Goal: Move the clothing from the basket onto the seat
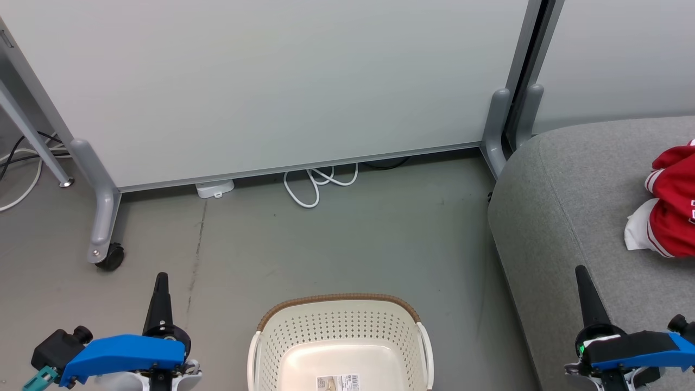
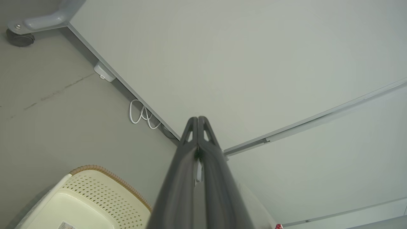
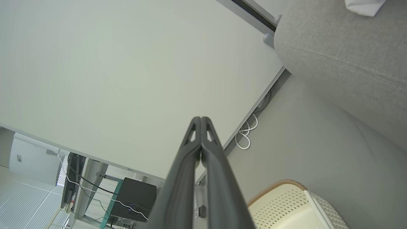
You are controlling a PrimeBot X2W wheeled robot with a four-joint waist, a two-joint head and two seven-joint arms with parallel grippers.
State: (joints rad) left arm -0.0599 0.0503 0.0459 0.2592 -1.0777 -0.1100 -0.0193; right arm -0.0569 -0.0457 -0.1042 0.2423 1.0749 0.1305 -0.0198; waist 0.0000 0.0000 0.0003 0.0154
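Note:
The cream basket (image 1: 339, 331) with its brown rim stands on the floor at the bottom centre; its bottom shows bare except for a paper label. Red clothing (image 1: 670, 203) with white trim lies bunched on the grey seat (image 1: 570, 217) at the right edge. My left gripper (image 1: 161, 278) is shut and holds nothing, hanging over the floor left of the basket. On the right, my right gripper (image 1: 581, 270) is shut and holds nothing, over the seat's front edge. The left wrist view shows shut fingers (image 2: 197, 120) and the basket (image 2: 92, 197); the right wrist view shows shut fingers (image 3: 201, 119), the basket (image 3: 286, 203) and the seat (image 3: 343, 57).
A white partition panel (image 1: 271, 81) on grey castor legs (image 1: 106, 217) stands behind the basket. A white cable loop (image 1: 317, 184) and a small white box (image 1: 214, 189) lie at its foot. More cables (image 1: 21, 168) trail at the far left.

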